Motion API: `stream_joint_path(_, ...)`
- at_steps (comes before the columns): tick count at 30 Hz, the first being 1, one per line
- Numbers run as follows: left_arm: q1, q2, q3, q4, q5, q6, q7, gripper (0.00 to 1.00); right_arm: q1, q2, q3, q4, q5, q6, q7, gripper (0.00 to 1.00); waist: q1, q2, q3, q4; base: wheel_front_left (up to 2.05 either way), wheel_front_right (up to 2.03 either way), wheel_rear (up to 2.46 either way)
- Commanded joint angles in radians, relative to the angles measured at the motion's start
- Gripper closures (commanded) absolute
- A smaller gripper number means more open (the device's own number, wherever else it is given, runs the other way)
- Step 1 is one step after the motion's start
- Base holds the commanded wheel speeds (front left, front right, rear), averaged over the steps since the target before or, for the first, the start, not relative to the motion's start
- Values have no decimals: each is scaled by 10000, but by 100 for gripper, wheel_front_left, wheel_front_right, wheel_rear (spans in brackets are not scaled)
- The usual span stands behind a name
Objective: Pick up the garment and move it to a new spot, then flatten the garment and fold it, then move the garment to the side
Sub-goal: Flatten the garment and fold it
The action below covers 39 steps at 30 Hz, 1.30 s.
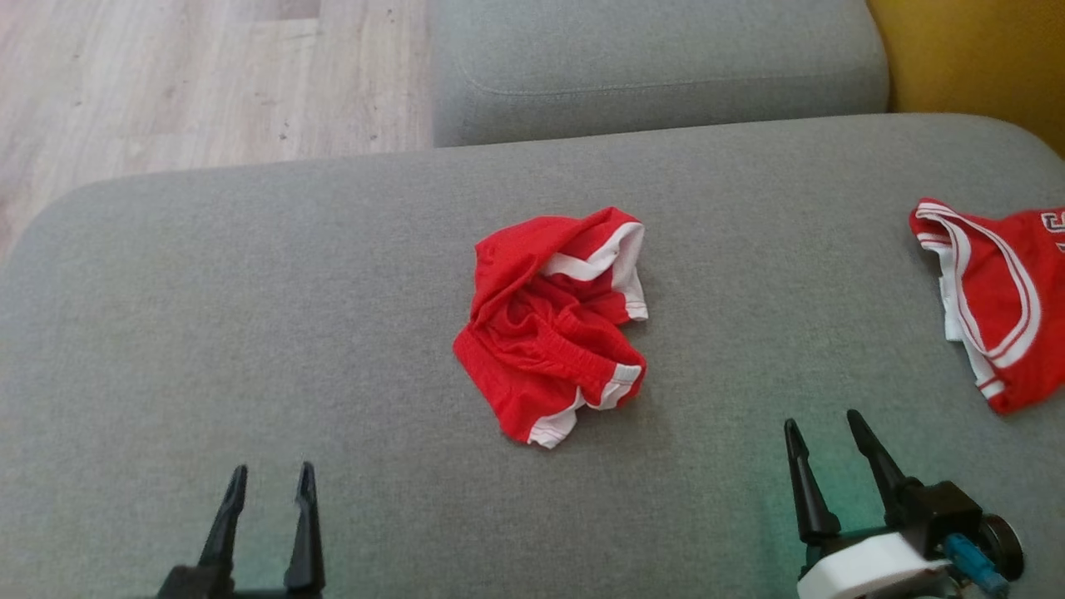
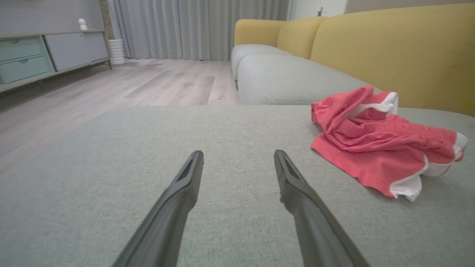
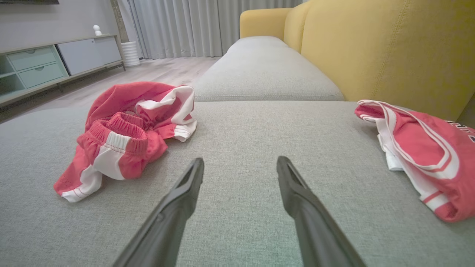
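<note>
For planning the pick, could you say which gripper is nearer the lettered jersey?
Right: the right gripper sits just left of the jersey; the left gripper is far left.

Matt red cloth garment (image 1: 992,287) — coarse grey woven cushion (image 1: 250,333)

A crumpled red cloth (image 1: 549,324) with white edges lies in the middle of the frame on a big grey cushion (image 1: 250,349); it has a stretchy band, like shorts; a second grey cushion (image 1: 657,66) sits at the top middle, right behind the first; a yellow sofa back (image 1: 973,58) is in the top right corner; pale wood floor (image 1: 166,75) shows at the top left; in the left wrist view, grey curtains (image 2: 193,26) hang along the top; a low cabinet (image 2: 48,52) with green drawers stands at the upper left; a white ribbed pot (image 2: 117,52) stands just beside it; a small white thing (image 2: 82,24) sits on the cabinet.
</note>
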Motion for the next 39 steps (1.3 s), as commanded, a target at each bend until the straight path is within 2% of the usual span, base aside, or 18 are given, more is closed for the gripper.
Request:
stream_joint_path(1,-552,-62,340,-338,193,-70,-97,0,-342,-47,286,-282,50,-9,-110,0,0,0,44,-74,0,0,0)
stream_joint_path(4,-1197,-100,-104,-567,498,-274,-97,0,-424,-45,286,-316,52,-9,-110,0,0,0,77,-183,0,0,0)
stream_joint_path(8,-2527,-147,-1533,-434,1037,-566,87,0,-502,-43,355,-348,70,-9,-111,0,0,0,143,-348,0,0,0)
stream_joint_path(10,-3353,-163,-2573,-143,1370,-678,777,0,-542,-42,429,-372,88,-9,-111,0,0,0,220,-442,0,0,0)
stream_joint_path(13,-4581,-212,-4192,397,1282,-747,1996,0,-659,-42,638,-399,181,-9,-111,0,0,0,463,-627,0,0,0)
stream_joint_path(15,-5397,-227,-5458,841,940,-754,2773,0,-785,-41,819,-389,220,-9,-111,0,0,0,643,-806,0,0,0)
stream_joint_path(18,-6467,-238,-6748,1542,146,-757,3740,0,-966,-41,980,-349,265,-9,-111,0,0,0,888,-1046,0,0,0)
stream_joint_path(22,-7716,-201,-7561,2788,-717,-759,4680,0,-1120,-40,1033,-280,263,-9,-111,0,0,0,1145,-1355,0,0,0)
stream_joint_path(29,-8303,-137,-7925,3983,-1433,-760,5612,0,-1139,-40,950,-208,267,-9,-111,0,0,0,1193,-1480,0,0,0)
stream_joint_path(31,-8351,-78,-8026,4111,-1570,-760,5770,16,-1129,-40,924,-202,267,-9,-111,0,0,0,1186,-1457,0,0,0)
stream_joint_path(32,-8374,-45,-8043,4172,-1588,-760,5799,42,-1128,-40,921,-199,263,-9,-111,0,0,0,1177,-1444,0,0,0)
stream_joint_path(33,-8387,-20,-8088,4218,-1584,-760,5813,54,-1130,-40,920,-197,265,-9,-111,0,0,0,1169,-1430,0,0,0)
stream_joint_path(34,-8373,-18,-8100,4261,-1625,-760,5837,60,-1133,-40,913,-198,271,-9,-111,0,0,0,1165,-1410,0,0,0)
stream_joint_path(37,-8336,-25,-8148,4322,-1680,-760,5903,67,-1138,-40,889,-198,279,-9,-111,0,0,0,1152,-1364,0,0,0)
stream_joint_path(38,-8321,-14,-8194,4358,-1675,-760,5947,76,-1139,-40,887,-195,277,-9,-111,0,0,0,1146,-1347,0,0,0)
stream_joint_path(39,-8307,14,-8233,4402,-1656,-753,5971,81,-1141,-40,893,-185,276,-9,-111,0,0,0,1138,-1336,0,0,0)
